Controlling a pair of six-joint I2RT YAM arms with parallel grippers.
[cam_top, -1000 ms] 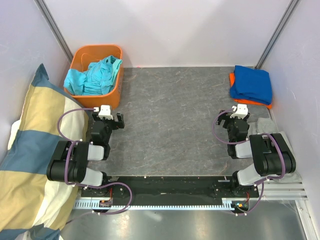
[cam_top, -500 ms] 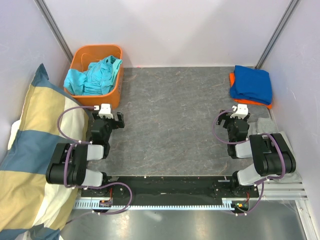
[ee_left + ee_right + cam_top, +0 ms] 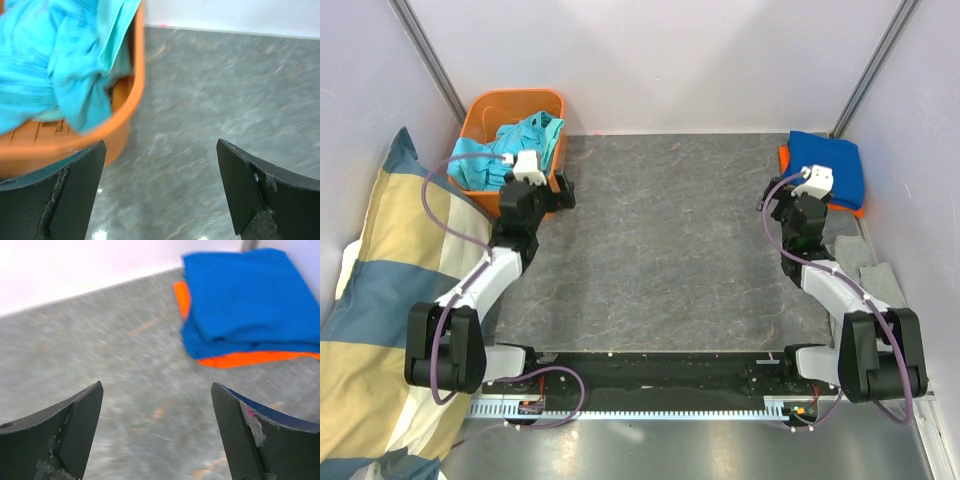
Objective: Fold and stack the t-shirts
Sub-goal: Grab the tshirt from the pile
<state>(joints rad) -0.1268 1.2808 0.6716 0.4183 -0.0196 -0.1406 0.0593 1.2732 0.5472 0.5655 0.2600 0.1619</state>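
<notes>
Several crumpled mint-teal and turquoise t-shirts (image 3: 505, 150) fill an orange basket (image 3: 552, 100) at the back left; they also show in the left wrist view (image 3: 55, 65), with the basket wall (image 3: 117, 132) below them. A folded royal blue t-shirt (image 3: 830, 165) lies on a folded orange t-shirt (image 3: 784, 158) at the back right; the right wrist view shows the blue (image 3: 250, 295) on the orange (image 3: 250, 359). My left gripper (image 3: 542, 183) (image 3: 161, 145) is open and empty beside the basket's right side. My right gripper (image 3: 798, 196) (image 3: 157, 386) is open and empty, just short of the stack.
A big blue-and-cream striped pillow (image 3: 380, 300) lies along the left edge. A grey cloth (image 3: 865, 260) lies at the right edge near the right arm. A grey marbled mat (image 3: 660, 230) covers the table between the arms. Walls close in the back and both sides.
Both arms have stretched forward from their tucked pose. The left gripper moved up to the basket, the right gripper up towards the folded stack. Both stayed open.
</notes>
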